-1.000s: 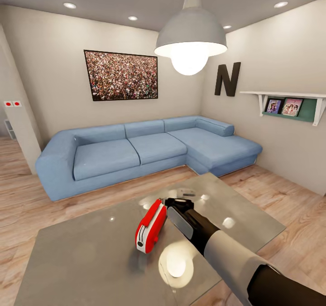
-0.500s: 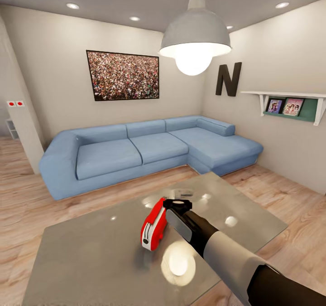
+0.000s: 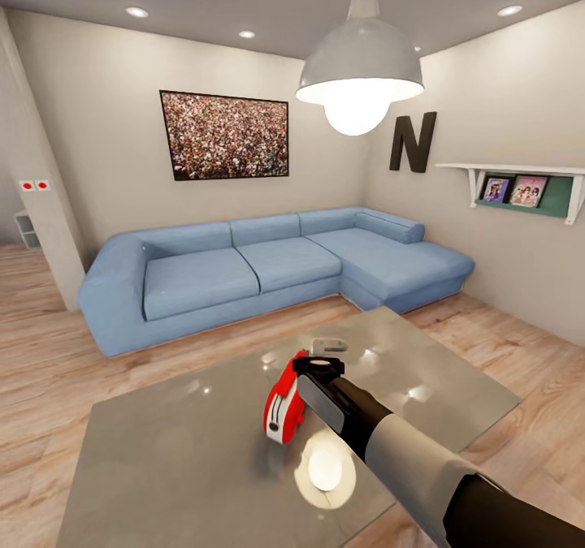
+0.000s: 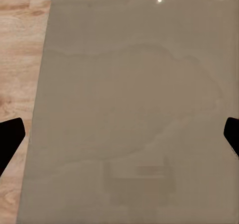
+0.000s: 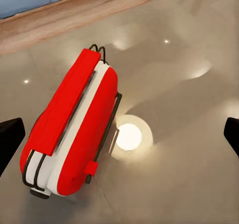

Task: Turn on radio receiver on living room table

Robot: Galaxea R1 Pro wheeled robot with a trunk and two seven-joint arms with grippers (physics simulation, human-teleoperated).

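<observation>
The red radio receiver (image 3: 284, 406) with white stripes stands on edge on the glossy grey table (image 3: 179, 467) in the living room. My right gripper (image 3: 321, 364) hovers right beside the radio's upper far end. In the right wrist view the radio receiver (image 5: 74, 129) lies below, nearer one black fingertip (image 5: 10, 137) than the other, and the right gripper (image 5: 121, 138) is open with nothing held. The left gripper (image 4: 119, 137) is open too, looking down on the bare table top (image 4: 134, 84).
A blue L-shaped sofa (image 3: 268, 272) stands beyond the table, under a crowd picture (image 3: 226, 135) and a dark letter N (image 3: 410, 142). A pendant lamp (image 3: 361, 69) hangs over the table. A wall shelf (image 3: 520, 183) is at the right. Wood floor (image 4: 20, 35) borders the table.
The whole picture has slid a little to the right, so the camera moved. The radio now shows closer to my right gripper and more end-on. Both grippers stay open.
</observation>
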